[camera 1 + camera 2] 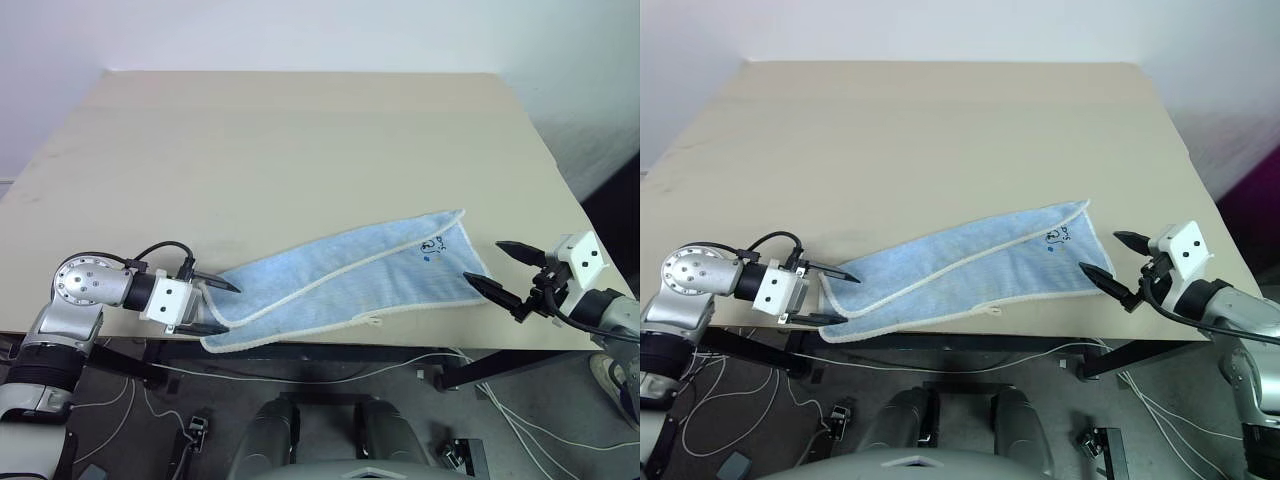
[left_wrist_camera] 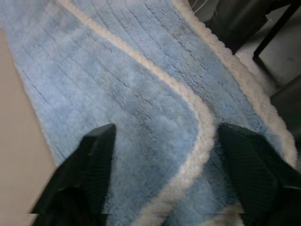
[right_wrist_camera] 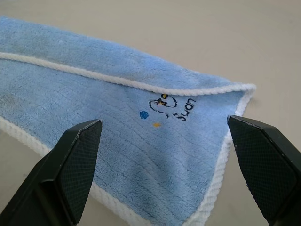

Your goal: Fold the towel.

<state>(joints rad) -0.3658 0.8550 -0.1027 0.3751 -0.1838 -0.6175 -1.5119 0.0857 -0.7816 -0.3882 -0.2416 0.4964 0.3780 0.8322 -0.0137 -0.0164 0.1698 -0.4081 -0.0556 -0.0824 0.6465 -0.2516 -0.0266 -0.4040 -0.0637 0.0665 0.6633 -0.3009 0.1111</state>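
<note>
Two pincers of mine flank the light blue terry towel with white stitched edging [image 1: 345,280], which lies folded lengthwise in a long slanted strip near the front edge of the pale beige bench [image 1: 300,140]. Its end on my left reaches that front edge, and a small white loop [image 1: 374,321] pokes out from its near hem. Behind the towel the bench top runs bare to its far edge and to both sides, so there is open room there.

My left pincer [image 1: 212,306] sits at the towel's left end, its black fingers apart, one above the cloth and one at the bench edge below it; whether it grips the cloth I cannot tell. My right pincer [image 1: 500,268] stands wide open and holds nothing, just beside the towel's right end, where the small dark printed mark [image 3: 169,107] shows between its fingertips [image 3: 80,160].
</note>
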